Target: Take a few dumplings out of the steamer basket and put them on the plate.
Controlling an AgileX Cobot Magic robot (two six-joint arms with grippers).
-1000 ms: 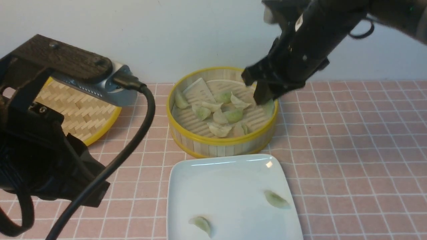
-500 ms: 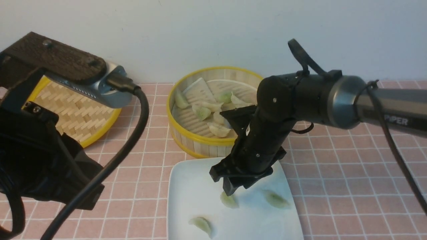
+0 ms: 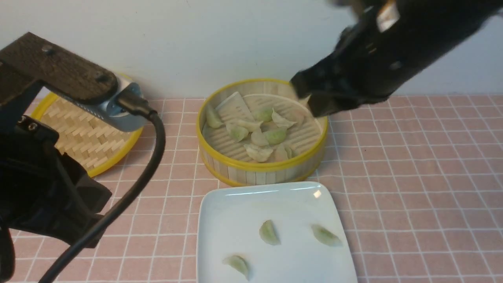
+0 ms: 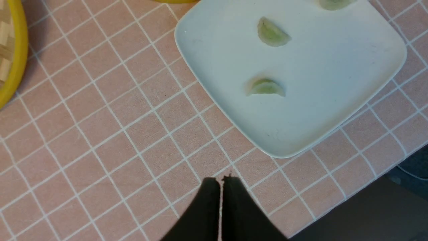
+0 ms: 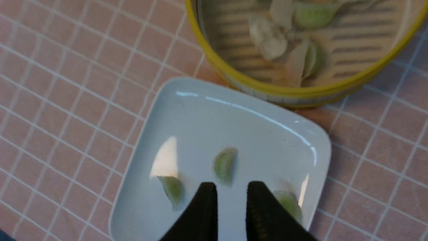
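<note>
Three pale green crescent dumplings [image 3: 269,232] on the glossy white plate [image 3: 251,212] now, lying well apart from one another, one near the plate's right side, one toward its middle, one nearer the camera and to the left! Right behind the plate sits the round bamboo steamer basket [image 3: 261,173], yellow rims bright, and there's a whole cluster of dumplings in there on the slatted floor, some green, some whitish, several leaning on each other, plus one off by the left wall and a flat pale slotted piece [image 3: 235,106] toward the back

Up comes the right gripper [image 5: 231,187], and look at those fingers, parted with a clear gap between them and nothing in their hold! It's open, hanging in the air over by the basket's right side in the front view, its outline smeared with motion, while its own wrist camera takes in both basket and plate

Over on the left side, the left gripper [image 4: 221,182] has its fingertips drawn together, closed, nothing between them, poised above the pink tablecloth [image 3: 393,177] with its white grid lines; the plate is in its wrist camera's sight too, dumplings and all. Behind that dark arm, the flat woven bamboo lid [image 3: 92,133] with its yellow rim lies to the left of the basket, well clear of it, partly hidden by the camera mount and black cable [image 3: 153,149]
</note>
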